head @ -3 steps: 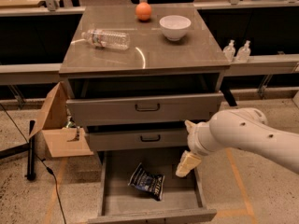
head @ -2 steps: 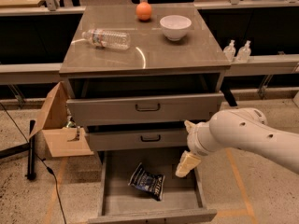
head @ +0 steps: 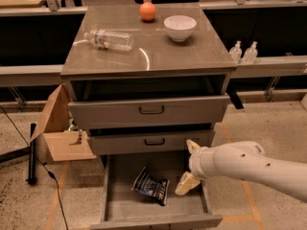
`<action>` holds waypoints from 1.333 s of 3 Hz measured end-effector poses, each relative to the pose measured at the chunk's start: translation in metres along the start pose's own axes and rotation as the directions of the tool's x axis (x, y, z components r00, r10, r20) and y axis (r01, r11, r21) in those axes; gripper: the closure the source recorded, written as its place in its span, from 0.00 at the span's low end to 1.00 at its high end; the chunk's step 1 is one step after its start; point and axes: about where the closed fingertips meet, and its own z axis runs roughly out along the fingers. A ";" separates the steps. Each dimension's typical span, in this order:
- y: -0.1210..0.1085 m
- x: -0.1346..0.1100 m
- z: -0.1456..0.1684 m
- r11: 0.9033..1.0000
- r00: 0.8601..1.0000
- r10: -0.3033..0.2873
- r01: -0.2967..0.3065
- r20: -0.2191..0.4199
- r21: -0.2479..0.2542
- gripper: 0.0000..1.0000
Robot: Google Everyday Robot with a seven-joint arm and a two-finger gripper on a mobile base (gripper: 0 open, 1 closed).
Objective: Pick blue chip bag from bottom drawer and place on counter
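In the camera view, the bottom drawer (head: pixel 123 178) is pulled out towards the camera. The blue chip bag (head: pixel 151 186) lies flat on its grey floor, near the middle. The arm reaches in from the right, and the gripper (head: pixel 186 167) hangs over the right side of the drawer, just beside the bag and not touching it. Its two pale fingers (head: pixel 186 183) are spread apart with nothing between them.

As I judge it, the task is at an early stage. The drawer is open and the gripper is close, but the bag has not been grasped. What is left is to move left over the bag, close on it, lift it clear of the two upper drawers and set it on the worktop (head: pixel 158 54). The bare front part of the worktop looks to have room for it.

By count, there is one chip bag and the cabinet has three drawers. The top drawer (head: pixel 148 110) stands partly out and the middle drawer (head: pixel 151 141) only a little. On the worktop are one clear water bottle (head: pixel 109 39) lying on its side, one orange fruit (head: pixel 147 11) and one white bowl (head: pixel 180 28). Two small pump bottles (head: pixel 242 51) stand on the ledge to the right. One open cardboard box (head: pixel 60 131) sits on the floor to the left of the cabinet.
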 end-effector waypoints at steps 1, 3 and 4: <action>0.013 0.013 0.058 1.000 0.998 0.017 -0.018 0.068 0.006 0.00; 0.031 0.047 0.155 0.992 0.984 0.121 -0.117 0.133 -0.041 0.00; 0.040 0.067 0.197 0.980 0.970 0.188 -0.176 0.152 -0.088 0.00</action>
